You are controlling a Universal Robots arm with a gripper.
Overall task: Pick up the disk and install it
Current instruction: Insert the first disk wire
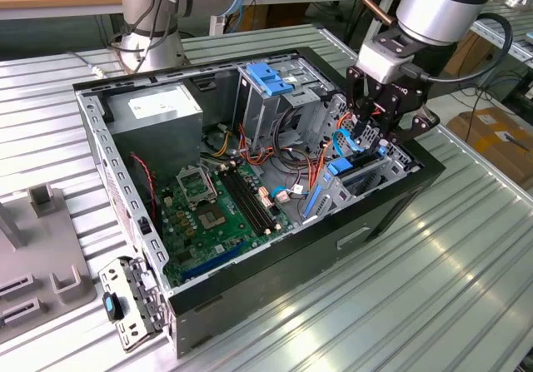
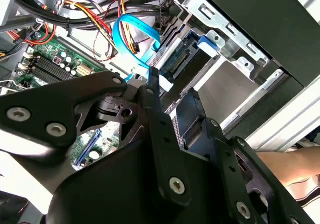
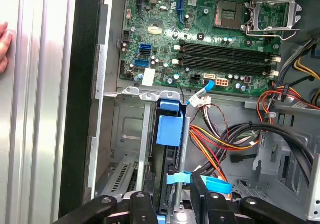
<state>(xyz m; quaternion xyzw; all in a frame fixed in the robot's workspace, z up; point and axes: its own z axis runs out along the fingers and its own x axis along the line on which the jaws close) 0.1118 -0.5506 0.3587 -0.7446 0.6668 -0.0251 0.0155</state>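
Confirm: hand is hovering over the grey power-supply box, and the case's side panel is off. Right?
Not quite. The exterior view shows the hand over the drive bay that holds the disk, at that view's right end of the case. The power-supply box sits at the opposite end. The side panel is off, as you said.

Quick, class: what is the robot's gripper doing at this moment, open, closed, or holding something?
Gripper: down inside the computer case, at the drive bay where the disk sits on edge; it is part open.
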